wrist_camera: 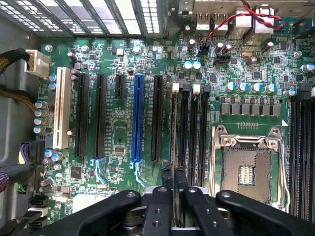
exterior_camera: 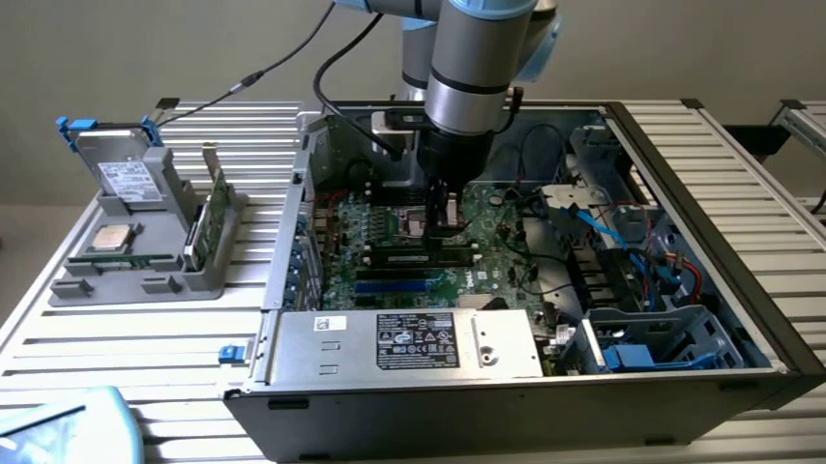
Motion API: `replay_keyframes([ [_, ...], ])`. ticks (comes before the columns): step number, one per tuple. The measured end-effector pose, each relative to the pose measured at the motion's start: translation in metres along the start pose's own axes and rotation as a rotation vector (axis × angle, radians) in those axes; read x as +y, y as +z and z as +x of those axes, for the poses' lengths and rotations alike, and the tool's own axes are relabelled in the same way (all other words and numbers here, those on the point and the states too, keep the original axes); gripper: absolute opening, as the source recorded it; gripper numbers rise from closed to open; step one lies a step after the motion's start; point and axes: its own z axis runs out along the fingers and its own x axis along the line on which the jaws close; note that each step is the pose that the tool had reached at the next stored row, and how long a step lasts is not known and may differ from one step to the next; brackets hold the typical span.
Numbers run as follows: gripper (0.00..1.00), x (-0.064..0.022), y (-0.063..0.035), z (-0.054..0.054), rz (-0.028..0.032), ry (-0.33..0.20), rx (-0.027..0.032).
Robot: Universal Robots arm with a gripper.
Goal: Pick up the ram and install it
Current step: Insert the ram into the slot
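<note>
My gripper (exterior_camera: 448, 224) reaches down into the open computer case (exterior_camera: 722, 232), over the green motherboard (wrist_camera: 118, 123). In the wrist view my two black fingers (wrist_camera: 167, 178) stand close together at one end of the memory slots (wrist_camera: 194, 132). Between them runs the ram (wrist_camera: 173, 129), seen edge-on as a thin, pale brown line. It lies along the memory slot nearest the black and blue expansion slots (wrist_camera: 138, 118). I cannot tell how deep it sits in that slot. The open processor socket (wrist_camera: 246, 169) lies on the other side of the memory slots.
Cables and drive cages (exterior_camera: 645, 271) crowd the case on the exterior view's right, and the silver power supply (exterior_camera: 406, 340) lies at the front. On the exterior view's left, a grey holder (exterior_camera: 77, 288) carries a silver processor (exterior_camera: 116, 237), a green card (exterior_camera: 213, 217) and a hard drive (exterior_camera: 123, 179).
</note>
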Motion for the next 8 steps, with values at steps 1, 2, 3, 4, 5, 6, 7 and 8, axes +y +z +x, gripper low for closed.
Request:
replay_keyframes([
  [1, 0.13, 0.0, 0.0, 0.0, 0.0, 0.0, 0.0],
  [2, 0.1, 0.0, 0.0, 0.0, 0.0, 0.0, 0.0001],
  [3, 0.1, 0.0, 0.0, 0.0, 0.0, 0.0, 0.0001],
  [4, 0.1, 0.0, 0.0, 0.0, 0.0, 0.0, 0.0001],
  [5, 0.1, 0.0, 0.0, 0.0, 0.0, 0.0, 0.0],
  [6, 0.1, 0.0, 0.0, 0.0, 0.0, 0.0, 0.0],
  [7, 0.1, 0.0, 0.0, 0.0, 0.0, 0.0, 0.0],
  [8, 0.1, 0.0, 0.0, 0.0, 0.0, 0.0, 0.0],
])
